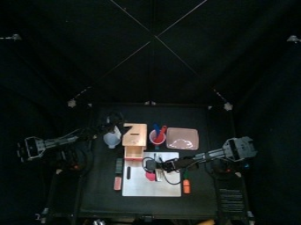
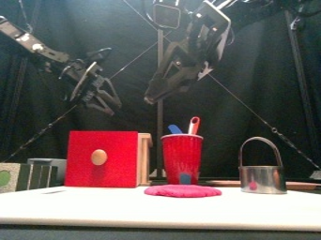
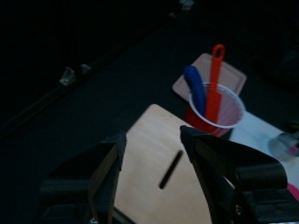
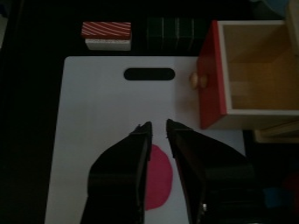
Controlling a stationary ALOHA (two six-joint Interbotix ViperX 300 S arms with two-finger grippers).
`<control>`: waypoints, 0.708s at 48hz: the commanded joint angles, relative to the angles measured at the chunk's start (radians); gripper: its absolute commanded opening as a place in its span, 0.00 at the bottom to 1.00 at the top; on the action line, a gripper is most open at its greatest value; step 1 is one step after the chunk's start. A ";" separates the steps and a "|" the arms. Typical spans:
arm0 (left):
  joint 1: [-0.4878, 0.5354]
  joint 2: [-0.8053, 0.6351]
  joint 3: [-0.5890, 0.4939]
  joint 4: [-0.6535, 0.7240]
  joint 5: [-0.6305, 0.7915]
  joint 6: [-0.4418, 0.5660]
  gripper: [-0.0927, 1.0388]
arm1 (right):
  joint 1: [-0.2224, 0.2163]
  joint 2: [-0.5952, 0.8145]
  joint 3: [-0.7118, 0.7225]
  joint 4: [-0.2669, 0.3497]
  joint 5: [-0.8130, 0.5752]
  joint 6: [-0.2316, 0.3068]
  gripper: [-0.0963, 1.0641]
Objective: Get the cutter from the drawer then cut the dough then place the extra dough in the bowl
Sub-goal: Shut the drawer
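The round metal cutter (image 2: 261, 174) with its wire handle stands on the white cutting board (image 4: 100, 122), right of a flat pink dough disc (image 2: 182, 191). My right gripper (image 4: 158, 129) hangs above the board with its jaws close together and nothing between them; the dough (image 4: 159, 182) lies just under it. The wooden box's red drawer front (image 4: 212, 79) is pulled out and the drawer (image 4: 263, 70) is empty. My left gripper (image 3: 152, 144) is open, raised above the wooden box top (image 3: 176, 171). The blue-grey bowl (image 1: 112, 138) sits left of the box.
A red cup (image 2: 182, 157) holding a blue and a red toy knife stands behind the dough. The pink tray (image 1: 182, 138) lies at the back right. A dark green sushi roll (image 4: 176, 33) and a red-and-white piece (image 4: 107, 35) lie past the board's grip-hole end.
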 commanded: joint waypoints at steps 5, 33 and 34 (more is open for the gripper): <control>0.035 0.081 -0.133 0.124 0.089 0.009 0.75 | -0.002 0.028 -0.046 -0.002 -0.049 -0.002 0.46; 0.072 0.264 -0.322 0.503 0.282 0.061 0.41 | -0.002 0.201 -0.181 0.026 -0.115 0.000 0.23; 0.071 0.275 -0.337 0.509 0.307 0.066 0.41 | -0.003 0.209 -0.187 0.028 -0.114 0.000 0.23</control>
